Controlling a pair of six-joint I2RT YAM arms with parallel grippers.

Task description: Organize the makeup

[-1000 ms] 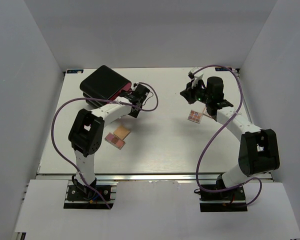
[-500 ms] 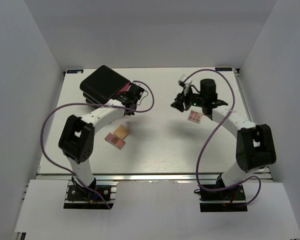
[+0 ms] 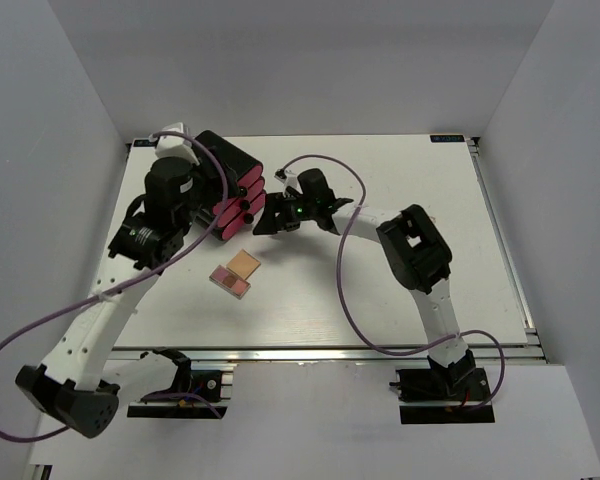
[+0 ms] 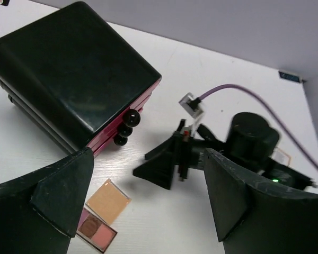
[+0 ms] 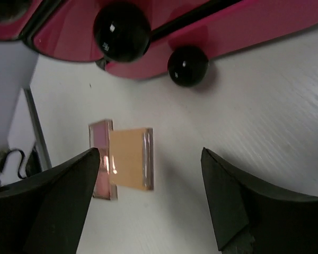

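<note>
A tan compact lies on the white table, touching a pink-brown eyeshadow palette. Both show in the left wrist view, compact and palette, and in the right wrist view, compact and palette. My right gripper is stretched far left, low over the table just right of the black box, open and empty. My left gripper hangs high at the box's left, open and empty, looking down on the right gripper.
The black box with pink drawers and round black knobs stands at the back left. The right arm's elbow and purple cable cross the table's middle. White walls enclose three sides.
The right arm swung from the back right across to the drawers and its gripper opened. The left arm pulled back and up from the box. The small palette under the right arm no longer shows.
</note>
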